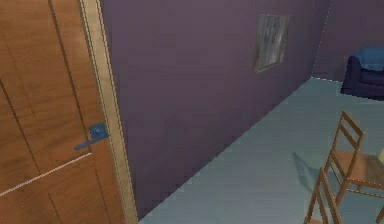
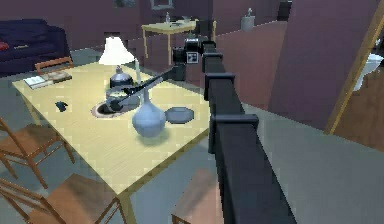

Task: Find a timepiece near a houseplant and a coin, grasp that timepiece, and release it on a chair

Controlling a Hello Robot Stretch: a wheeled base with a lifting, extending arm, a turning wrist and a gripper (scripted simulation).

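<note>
- At the forward view's left, near, stands a wooden door (image 1: 45,110) with a blue handle (image 1: 95,135).
- Right of it a purple wall (image 1: 190,90) runs away, with a picture (image 1: 271,42) on it.
- Far right is a dark blue armchair (image 1: 365,72); near right are two wooden chairs (image 1: 352,158).
- At the arm side view's far left is a dark sofa (image 2: 30,40).
- The yellow table (image 2: 90,140) bears a book (image 2: 35,82), a small dark thing (image 2: 62,105), a lamp (image 2: 117,50), a dish (image 2: 98,110), a blue vase (image 2: 149,118) and a grey saucer (image 2: 180,115).
- Whether the small dark thing, left of the dish, is the timepiece cannot be told.
- The hand (image 2: 113,100) lies at the dish, near the lamp. I cannot tell whether its fingers are apart or together, or whether it holds anything.
- The arm (image 2: 235,150) rises right of the table.
</note>
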